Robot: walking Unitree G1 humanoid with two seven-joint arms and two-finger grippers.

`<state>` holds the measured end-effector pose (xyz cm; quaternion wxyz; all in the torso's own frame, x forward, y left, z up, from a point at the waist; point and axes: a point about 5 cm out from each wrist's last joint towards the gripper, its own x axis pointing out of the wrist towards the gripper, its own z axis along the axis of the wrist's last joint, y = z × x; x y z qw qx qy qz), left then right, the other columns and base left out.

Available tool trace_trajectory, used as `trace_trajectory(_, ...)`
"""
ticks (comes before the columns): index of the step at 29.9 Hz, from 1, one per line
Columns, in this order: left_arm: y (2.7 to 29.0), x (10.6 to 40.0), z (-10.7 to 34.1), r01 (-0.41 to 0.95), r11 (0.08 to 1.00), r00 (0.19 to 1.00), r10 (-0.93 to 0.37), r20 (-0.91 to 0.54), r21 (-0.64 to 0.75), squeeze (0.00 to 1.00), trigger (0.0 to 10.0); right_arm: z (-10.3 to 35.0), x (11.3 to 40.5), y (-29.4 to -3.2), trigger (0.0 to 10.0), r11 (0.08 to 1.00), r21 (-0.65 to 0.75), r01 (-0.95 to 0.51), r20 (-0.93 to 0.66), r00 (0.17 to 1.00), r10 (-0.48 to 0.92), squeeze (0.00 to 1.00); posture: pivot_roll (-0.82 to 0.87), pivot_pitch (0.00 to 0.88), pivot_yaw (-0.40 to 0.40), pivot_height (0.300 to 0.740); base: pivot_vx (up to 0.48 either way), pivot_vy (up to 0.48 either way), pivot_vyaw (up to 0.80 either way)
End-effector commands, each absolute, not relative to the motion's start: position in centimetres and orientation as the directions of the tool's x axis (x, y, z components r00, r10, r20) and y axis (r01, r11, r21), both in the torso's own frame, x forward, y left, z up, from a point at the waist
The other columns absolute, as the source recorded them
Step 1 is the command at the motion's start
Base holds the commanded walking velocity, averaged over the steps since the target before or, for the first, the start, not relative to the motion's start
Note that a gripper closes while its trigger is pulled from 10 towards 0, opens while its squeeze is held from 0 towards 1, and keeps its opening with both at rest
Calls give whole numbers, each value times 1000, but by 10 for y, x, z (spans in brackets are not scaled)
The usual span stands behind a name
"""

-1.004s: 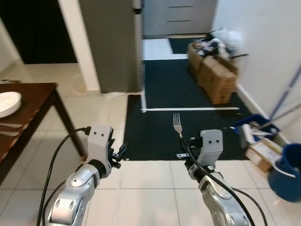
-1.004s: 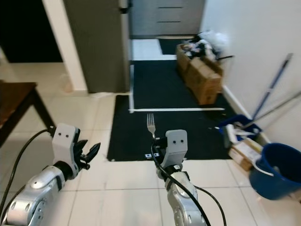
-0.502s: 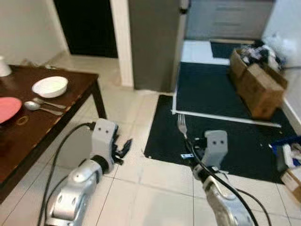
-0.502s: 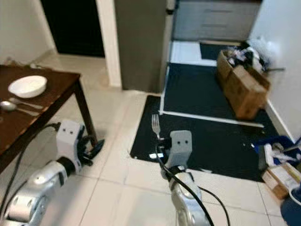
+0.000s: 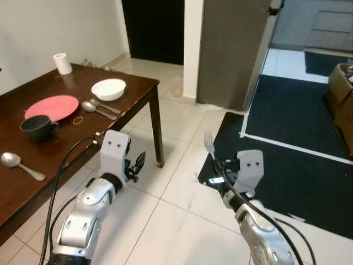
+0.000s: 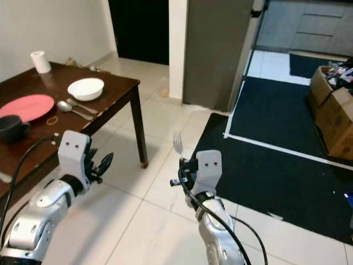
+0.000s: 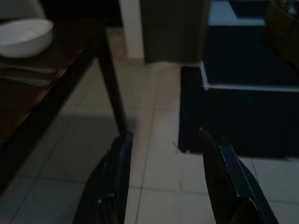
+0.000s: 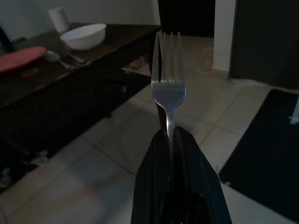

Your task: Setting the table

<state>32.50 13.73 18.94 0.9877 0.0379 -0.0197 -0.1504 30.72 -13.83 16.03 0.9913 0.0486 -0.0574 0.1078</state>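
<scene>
My right gripper (image 5: 217,167) is shut on a silver fork (image 5: 209,144), which stands upright with its tines up above the tiled floor; the fork (image 8: 168,88) also rises between the black fingers (image 8: 154,154) in the right wrist view. My left gripper (image 5: 135,165) is open and holds nothing, just off the near corner of the dark wooden table (image 5: 138,94). On the table lie a red plate (image 5: 51,106), a white bowl (image 5: 108,88), a dark mug (image 5: 37,127), a spoon and a fork (image 5: 98,109) beside the bowl and another spoon (image 5: 16,163) near me.
A paper roll (image 5: 62,63) stands at the table's far end. A dark doorway (image 5: 153,27) and a grey cabinet (image 5: 234,49) are behind. A black mat (image 5: 292,143) covers the floor on the right, with cardboard boxes (image 6: 333,110) at its far side.
The camera has swung left, bringing more of the table into view and the boxes to the right edge. The fork stays upright in my right gripper. My left gripper stays open.
</scene>
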Motion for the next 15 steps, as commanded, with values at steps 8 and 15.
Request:
trace_trajectory(8,144,325,182,267,960,963,-268,2,89,0,10000,156,306,-131,10000,965,97,-244,110,966,234,0,56,40,98,740,0,0,788)
trace_trajectory(15,144,325,182,264,960,964,-265,-1,89,0,10000,155,306,-131,10000,965,97,-244,108,966,234,0,55,42,97,740,0,0,788)
